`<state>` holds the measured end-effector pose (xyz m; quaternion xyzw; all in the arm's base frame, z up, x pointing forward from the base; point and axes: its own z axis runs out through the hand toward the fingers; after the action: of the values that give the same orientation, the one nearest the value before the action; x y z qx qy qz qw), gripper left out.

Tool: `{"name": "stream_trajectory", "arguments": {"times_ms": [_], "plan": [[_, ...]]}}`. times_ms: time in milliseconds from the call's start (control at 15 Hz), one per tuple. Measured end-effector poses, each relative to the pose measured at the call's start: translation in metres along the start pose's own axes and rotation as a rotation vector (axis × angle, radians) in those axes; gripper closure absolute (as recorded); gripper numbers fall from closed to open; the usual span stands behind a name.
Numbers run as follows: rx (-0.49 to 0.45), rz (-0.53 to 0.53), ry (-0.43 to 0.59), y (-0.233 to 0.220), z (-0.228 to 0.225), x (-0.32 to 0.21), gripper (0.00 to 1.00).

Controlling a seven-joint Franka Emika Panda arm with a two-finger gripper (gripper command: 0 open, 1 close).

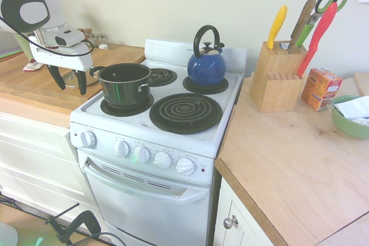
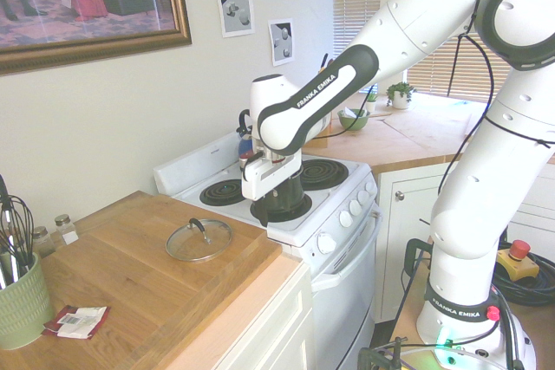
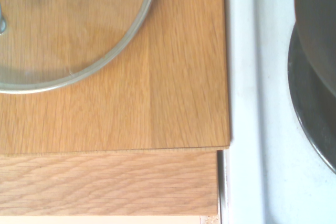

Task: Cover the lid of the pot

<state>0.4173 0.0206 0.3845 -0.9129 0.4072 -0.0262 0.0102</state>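
Glass lid [image 2: 199, 239] lies flat on the wooden counter [image 2: 156, 275], beside the stove [image 1: 173, 125]; our gripper [image 1: 69, 79] hangs spread and empty above the counter's edge. We risk the small knob [image 2: 199, 225] slipping, or clipping the pot [image 1: 124, 83].

A white electric stove [image 1: 173, 125] stands between wooden counters [image 1: 288, 159]. A blue kettle [image 1: 206, 66] with a black arched handle sits on its rear coil burner. On the one counter are a wooden knife block [image 1: 278, 78] with coloured handles, an orange box [image 1: 320, 89], and a green bowl [image 1: 347, 120]
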Motion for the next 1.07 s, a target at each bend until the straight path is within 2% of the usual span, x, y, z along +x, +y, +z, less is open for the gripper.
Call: {"name": "stream_trajectory", "arguments": {"times_ms": [333,733,867,1067], "plan": [[0.015,-0.004,0.053,-0.015,-0.015,0.008,0.0],[0.048,-0.039,0.131,-0.099,-0.089,-0.004,0.0],[0.038,-0.034,0.115,-0.121,-0.086,0.004,0.0],[0.017,0.026,0.072,-0.158,-0.051,0.013,0.0]]}}
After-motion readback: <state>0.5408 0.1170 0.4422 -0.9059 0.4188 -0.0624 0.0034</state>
